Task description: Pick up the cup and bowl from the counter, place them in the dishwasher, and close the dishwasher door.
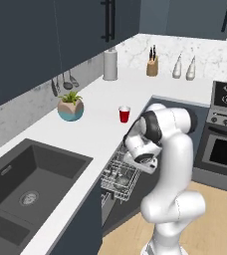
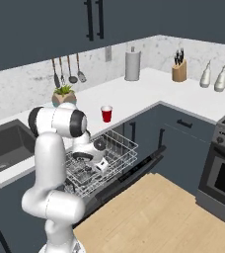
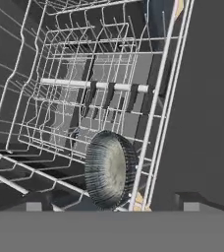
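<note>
Left base view, left to right:
- Sink (image 1: 31,179), dark, lower left, set into the white surface (image 1: 100,107).
- Planter (image 1: 70,107) with a green plant, left of centre, on the surface near the wall.
- Paper-towel roll (image 1: 110,64), upper centre, upright by the backsplash.
- Cup (image 1: 124,114), red with a white rim, centre of frame, upright on the surface near its front edge, well apart from the planter.
- Dishwasher rack (image 1: 119,174), white wire, pulled out below the surface edge, centre of frame.
- Robot arm (image 1: 172,169), white, centre right, bent down over the rack.
- Knife block (image 1: 152,65) and two bottles (image 1: 184,67), upper right.
- Oven (image 1: 220,149), right edge.

Hand view:
- Bowl (image 3: 110,170), dark grey, lower centre, standing on edge inside the rack, against the wire wall on its right.
- Fingers (image 3: 112,206), tips at the bottom edge to either side of the bowl, spread wide, nothing held between them.
</note>
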Motion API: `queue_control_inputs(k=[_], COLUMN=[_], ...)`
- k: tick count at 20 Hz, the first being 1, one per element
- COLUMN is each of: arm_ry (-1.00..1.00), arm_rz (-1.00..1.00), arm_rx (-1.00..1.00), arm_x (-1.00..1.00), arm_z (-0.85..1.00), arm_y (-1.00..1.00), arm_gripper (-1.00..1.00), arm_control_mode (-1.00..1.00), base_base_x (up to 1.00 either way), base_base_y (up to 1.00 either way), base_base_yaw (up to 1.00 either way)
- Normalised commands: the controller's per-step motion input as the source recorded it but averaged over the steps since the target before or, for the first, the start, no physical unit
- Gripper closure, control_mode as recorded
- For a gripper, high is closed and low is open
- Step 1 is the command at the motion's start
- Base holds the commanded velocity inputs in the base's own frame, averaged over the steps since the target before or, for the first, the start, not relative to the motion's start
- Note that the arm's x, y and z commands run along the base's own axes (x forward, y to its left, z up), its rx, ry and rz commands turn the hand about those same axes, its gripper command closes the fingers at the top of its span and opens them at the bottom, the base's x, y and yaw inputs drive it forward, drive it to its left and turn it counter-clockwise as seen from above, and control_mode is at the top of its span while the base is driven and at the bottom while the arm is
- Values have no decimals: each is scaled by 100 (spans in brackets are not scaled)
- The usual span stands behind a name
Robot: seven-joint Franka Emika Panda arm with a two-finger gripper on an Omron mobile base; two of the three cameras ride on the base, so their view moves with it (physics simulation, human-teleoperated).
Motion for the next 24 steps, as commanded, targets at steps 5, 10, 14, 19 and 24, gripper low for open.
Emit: queue_control_inputs(k=[5,10,14,19,24], arm_ry=[-4,0,1,4,11], arm_rz=[0,0,0,0,-5], arm_rx=[11,9,10,13,13], arm_x=[-8,14,40,64,84], arm_z=[100,100,100,100,84], arm_y=[-72,-45,-23,-3,-1], arm_gripper=[-100,-100,-100,-100,-100], arm_control_mode=[-100,-100,-100,-100,-100], base_base_x=[0,0,0,0,0], base_base_y=[0,0,0,0,0], base_base_yaw=[0,0,0,0,0])
